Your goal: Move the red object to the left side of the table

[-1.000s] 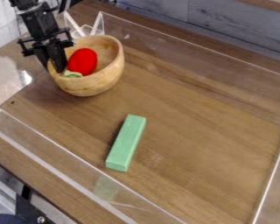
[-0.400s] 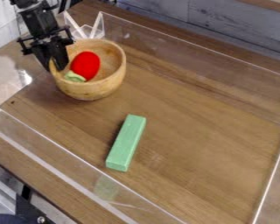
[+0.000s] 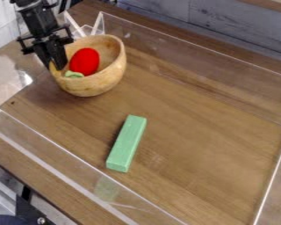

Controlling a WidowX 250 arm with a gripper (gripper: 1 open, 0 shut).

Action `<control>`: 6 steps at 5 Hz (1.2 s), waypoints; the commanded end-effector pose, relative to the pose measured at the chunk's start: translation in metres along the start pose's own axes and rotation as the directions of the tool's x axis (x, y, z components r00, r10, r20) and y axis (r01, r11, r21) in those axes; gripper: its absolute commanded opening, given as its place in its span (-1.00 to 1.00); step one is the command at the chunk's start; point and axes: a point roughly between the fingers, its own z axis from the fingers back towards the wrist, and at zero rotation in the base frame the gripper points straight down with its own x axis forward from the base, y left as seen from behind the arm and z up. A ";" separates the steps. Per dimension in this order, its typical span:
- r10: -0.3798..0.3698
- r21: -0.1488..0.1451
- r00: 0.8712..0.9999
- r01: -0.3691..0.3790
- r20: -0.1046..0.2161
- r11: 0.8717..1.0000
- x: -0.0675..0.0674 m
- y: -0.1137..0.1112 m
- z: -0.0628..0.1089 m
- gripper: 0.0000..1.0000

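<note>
The red object [image 3: 84, 60], a small rounded red toy, lies inside a wooden bowl [image 3: 108, 77] at the table's far left corner. A pale yellow-green piece [image 3: 73, 75] shows just below it in the bowl. My black gripper [image 3: 53, 58] points steeply down at the bowl's left rim, just left of the red object. Its fingers stand close together. I cannot see whether they pinch the rim, the toy or nothing. The brown wood-grain table [image 3: 202, 105] stretches to the right.
A long green rectangular block [image 3: 126, 143] lies flat near the table's middle front. Low clear acrylic walls [image 3: 178, 44] edge the tabletop, and one stands right behind the bowl and the arm.
The bowl with the red object in it has nudged very slightly to the right. The gripper has stayed in place at the rim.
</note>
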 end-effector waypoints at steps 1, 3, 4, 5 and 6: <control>-0.036 0.037 0.995 0.033 0.094 0.999 0.005 -0.011 0.034 1.00; -0.044 0.031 0.994 0.041 0.095 0.999 0.004 -0.016 0.040 -1.00; -0.047 0.034 0.995 0.044 0.090 0.998 0.005 -0.017 0.039 1.00; -0.048 0.031 0.995 0.046 0.089 0.998 0.004 -0.018 0.041 -1.00; -0.051 0.029 0.995 0.049 0.091 0.998 0.004 -0.020 0.042 -1.00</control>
